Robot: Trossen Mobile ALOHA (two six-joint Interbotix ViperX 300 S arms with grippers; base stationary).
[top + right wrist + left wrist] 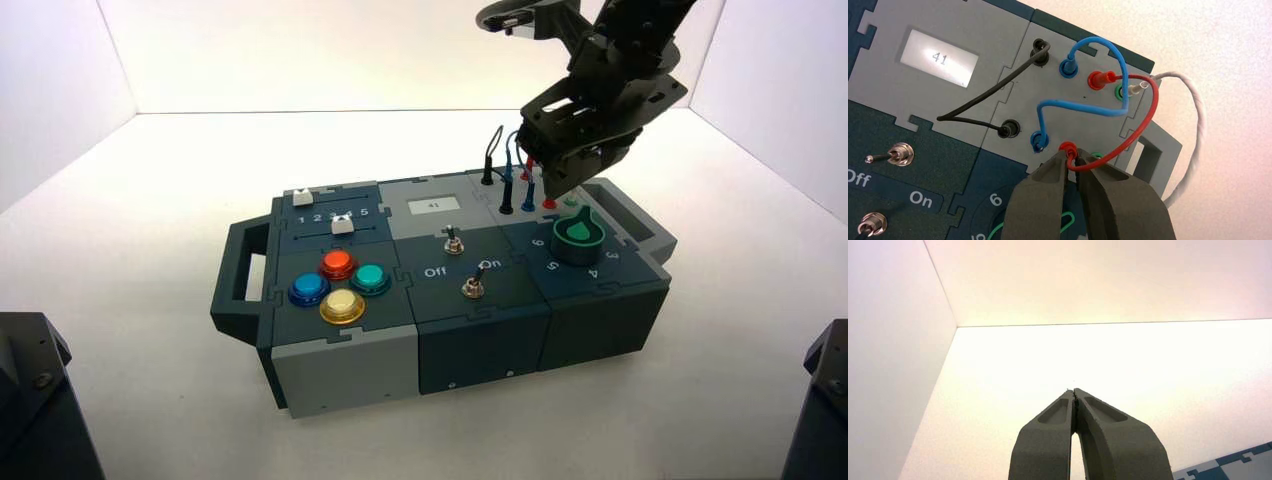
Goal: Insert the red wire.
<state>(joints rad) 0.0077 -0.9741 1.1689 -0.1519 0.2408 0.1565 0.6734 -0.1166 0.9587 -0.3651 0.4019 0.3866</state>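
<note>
Where the gripper (1074, 157) closes — red wire (1151, 107) between fingertips.

Right gripper (1075, 158) pinches, low; left gripper (1074, 391) (shut) aside.

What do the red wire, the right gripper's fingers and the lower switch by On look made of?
Red wire: smooth, slightly glossy rubber or soft plastic sleeve, judging by its even bend.
Right gripper fingers: matte dark plastic, probably; dull, no metallic glint.
Switch: likely polished metal collar, given its bright reflections.
</note>
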